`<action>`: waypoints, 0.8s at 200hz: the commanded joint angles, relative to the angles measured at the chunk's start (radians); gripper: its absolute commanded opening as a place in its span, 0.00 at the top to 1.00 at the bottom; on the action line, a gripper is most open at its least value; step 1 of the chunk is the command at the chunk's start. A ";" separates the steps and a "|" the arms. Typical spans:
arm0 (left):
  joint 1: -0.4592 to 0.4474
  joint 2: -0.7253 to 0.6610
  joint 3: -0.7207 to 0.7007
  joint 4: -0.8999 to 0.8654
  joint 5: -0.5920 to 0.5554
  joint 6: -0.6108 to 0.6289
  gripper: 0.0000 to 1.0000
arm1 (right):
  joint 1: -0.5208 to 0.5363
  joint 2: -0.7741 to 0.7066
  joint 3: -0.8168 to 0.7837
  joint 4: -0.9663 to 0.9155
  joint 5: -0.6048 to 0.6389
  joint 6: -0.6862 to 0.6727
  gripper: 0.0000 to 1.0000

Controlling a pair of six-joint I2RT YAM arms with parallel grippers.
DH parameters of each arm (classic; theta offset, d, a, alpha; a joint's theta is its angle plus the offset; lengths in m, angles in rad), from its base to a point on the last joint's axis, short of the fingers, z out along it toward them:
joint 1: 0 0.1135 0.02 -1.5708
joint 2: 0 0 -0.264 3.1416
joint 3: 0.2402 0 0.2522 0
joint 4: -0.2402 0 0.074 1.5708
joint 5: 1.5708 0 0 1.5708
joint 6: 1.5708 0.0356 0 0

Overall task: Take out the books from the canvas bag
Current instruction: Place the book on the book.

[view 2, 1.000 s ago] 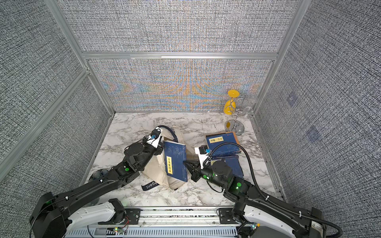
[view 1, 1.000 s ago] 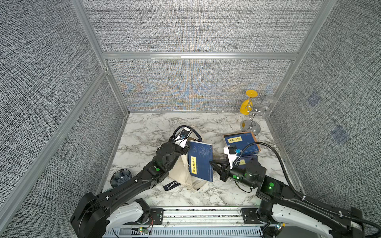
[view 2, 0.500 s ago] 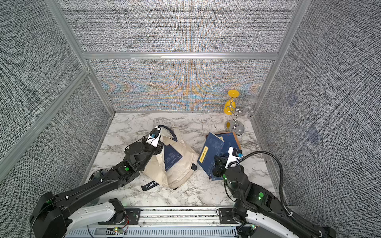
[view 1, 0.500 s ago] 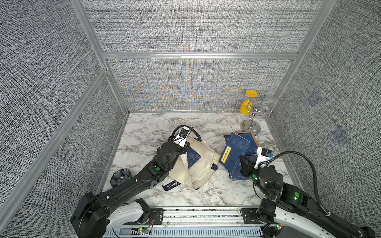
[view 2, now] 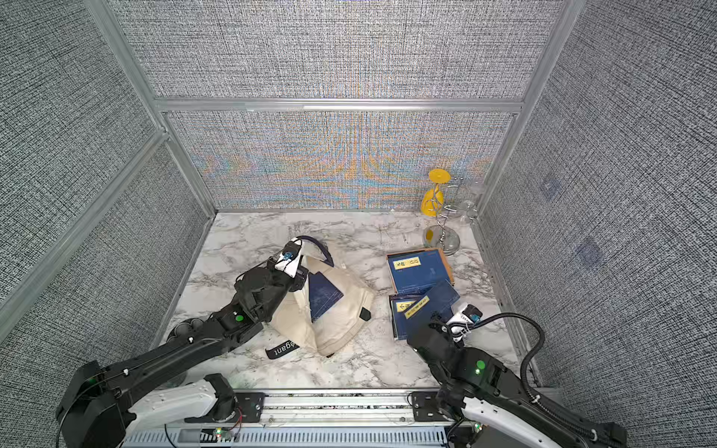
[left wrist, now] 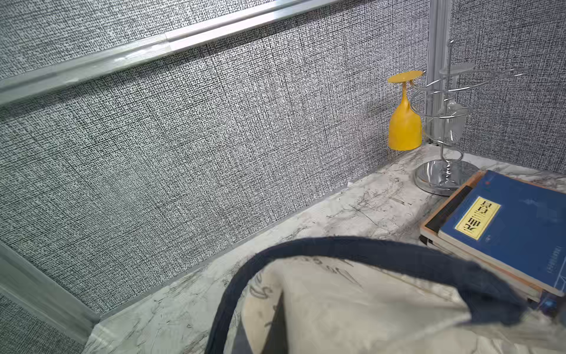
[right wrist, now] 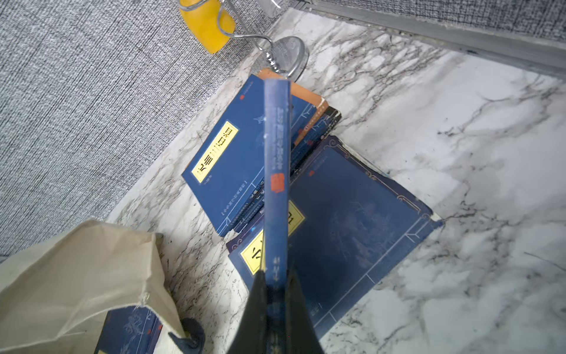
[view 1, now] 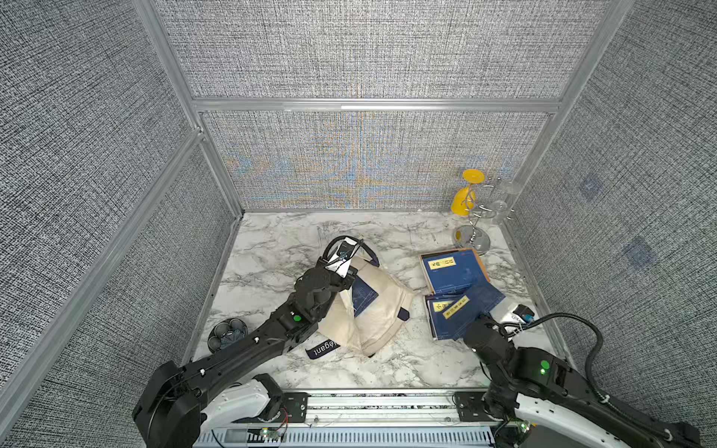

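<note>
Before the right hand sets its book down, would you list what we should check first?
1. Right hand shut on the held book: ok.
2. Held book above the books already out: ok.
3. Left hand gripping the canvas bag at its mouth: ok.
4. Canvas bag emptied: not ok, a remaining book shows inside.
5. Glass rack clear of the far stack: cannot tell.
</note>
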 commanded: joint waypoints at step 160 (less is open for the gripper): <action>0.002 -0.007 0.015 0.009 0.039 -0.004 1.00 | -0.042 0.355 -0.031 0.033 -0.189 0.485 0.68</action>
